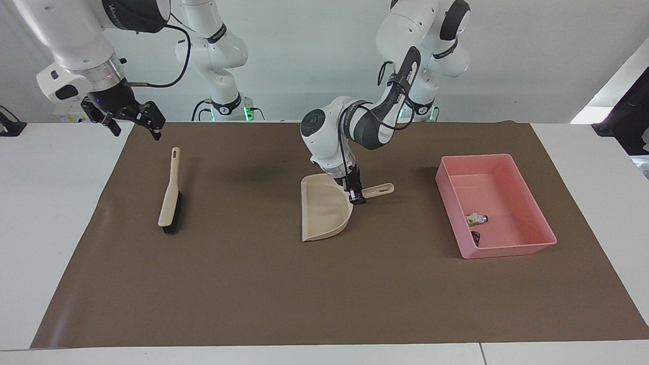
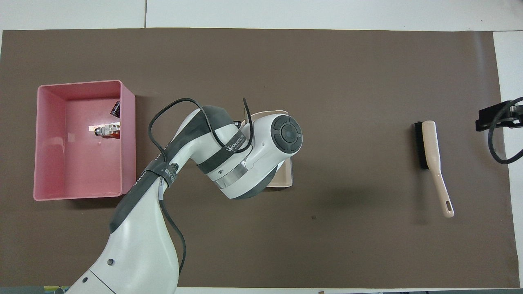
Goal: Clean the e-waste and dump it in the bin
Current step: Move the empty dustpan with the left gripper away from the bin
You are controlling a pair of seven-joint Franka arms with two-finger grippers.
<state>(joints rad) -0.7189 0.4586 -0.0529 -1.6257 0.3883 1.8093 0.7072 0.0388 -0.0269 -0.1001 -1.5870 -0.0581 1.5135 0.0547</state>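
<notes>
Beige dustpan (image 1: 324, 210), handle pinched in the left claw (image 1: 357, 194), sits low at mid-worktop (both scraps already binned). Its handle points at the pink bin (image 1: 527, 248); right claw (image 1: 133, 117) waits spread beyond the brush (image 1: 170, 195).

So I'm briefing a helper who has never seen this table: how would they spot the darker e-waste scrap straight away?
Start at the shallow rectangular pink plastic bin on the brown mat, toward the left arm's end of the table. Two tiny scraps lie inside it. The one wanted is the black-purple scrap against the bin's wall, farther from the robots than the white-grey scrap with a green patch.
</notes>
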